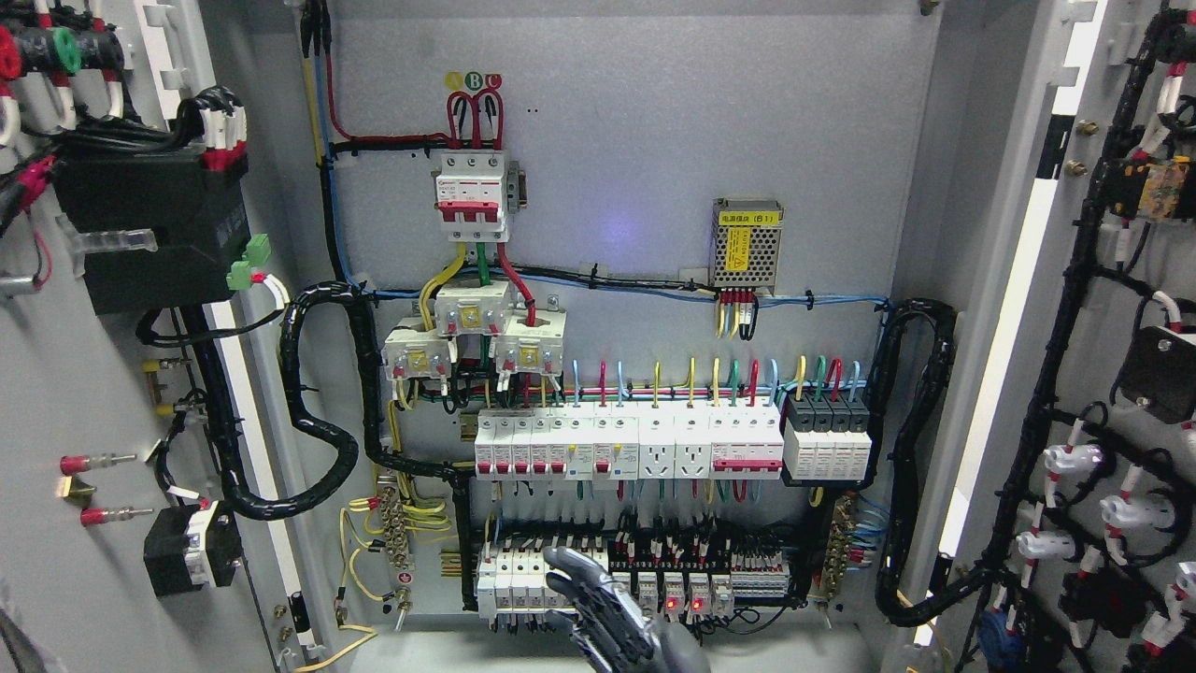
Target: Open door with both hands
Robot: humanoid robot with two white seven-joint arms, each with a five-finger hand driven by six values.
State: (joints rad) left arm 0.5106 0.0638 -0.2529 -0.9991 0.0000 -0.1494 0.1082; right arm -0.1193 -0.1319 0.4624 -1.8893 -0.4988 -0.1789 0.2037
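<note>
The cabinet's left door (56, 393) and right door (1074, 308) both stand swung wide, their inner faces with wiring turned toward me. Between them the cabinet's back panel (654, 140) shows rows of breakers (626, 444) and terminal blocks. One dark metal hand, my right hand (584, 598), rises from the bottom edge just right of the middle. Its fingers (570, 568) are extended and hold nothing, in front of the lowest breaker row. It touches neither door. My left arm does not show.
A red-and-white main breaker (472, 196) sits at the upper middle, a perforated power supply (746, 243) to its right. Thick black cable looms (322, 402) curve from the panel to each door. Black boxes and indicator backs are mounted on both doors.
</note>
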